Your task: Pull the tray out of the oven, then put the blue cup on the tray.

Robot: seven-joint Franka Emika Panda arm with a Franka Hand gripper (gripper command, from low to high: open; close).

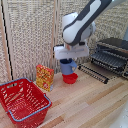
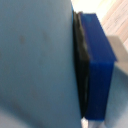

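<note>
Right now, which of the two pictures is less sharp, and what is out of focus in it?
The wrist view is less sharp: the blue cup fills it at very close range, smeared, its edges soft. The exterior view is only mildly soft, so the oven, the tray and the red basket stay readable.

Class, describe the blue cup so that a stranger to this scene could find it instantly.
Start at the white robot arm in the middle of the wooden table. Directly under its tool is the blue cup, just above a shallow red bowl. It is blue, unlike the red basket.
</note>
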